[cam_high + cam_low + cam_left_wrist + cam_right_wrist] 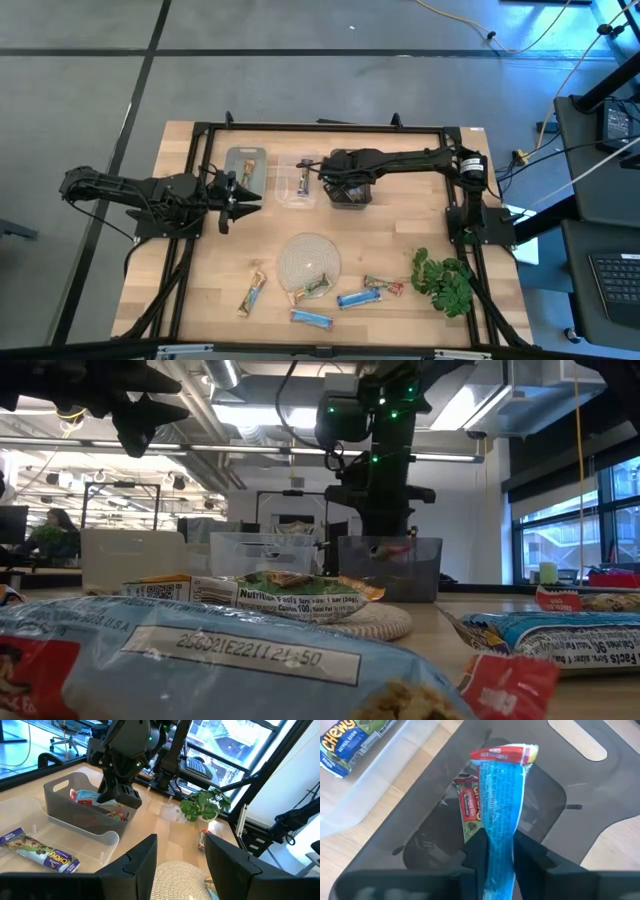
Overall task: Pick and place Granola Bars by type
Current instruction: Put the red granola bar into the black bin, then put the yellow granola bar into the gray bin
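My right gripper [500,852] reaches down into the dark grey bin [351,196] at the table's far side, shut on a bright blue granola bar [501,795]. A green-red bar [467,807] lies on that bin's floor. My left gripper [180,855] hangs open above the table's left part [240,197], touching nothing. Loose on the near half lie a gold-tan bar [253,292], two blue bars [312,318] [358,298] and a green-red bar [385,287]. A green bar [313,290] rests partly on the round woven mat [308,258]. My right gripper pinches the blue bar between its two fingers [479,851], near the end opposite its red-printed end [505,754]. The fingers point down into the bin and lie along the bar. The bar sticks out past the fingertips; whether its red end touches the bin floor, I cannot tell.
A clear bin [297,183] with one purple-blue bar [42,852] stands left of the dark bin. Another tray [245,168], also with a bar in it, stands farther left. The leafy plant [445,282] sits at the near right. A black frame [320,128] edges the table.
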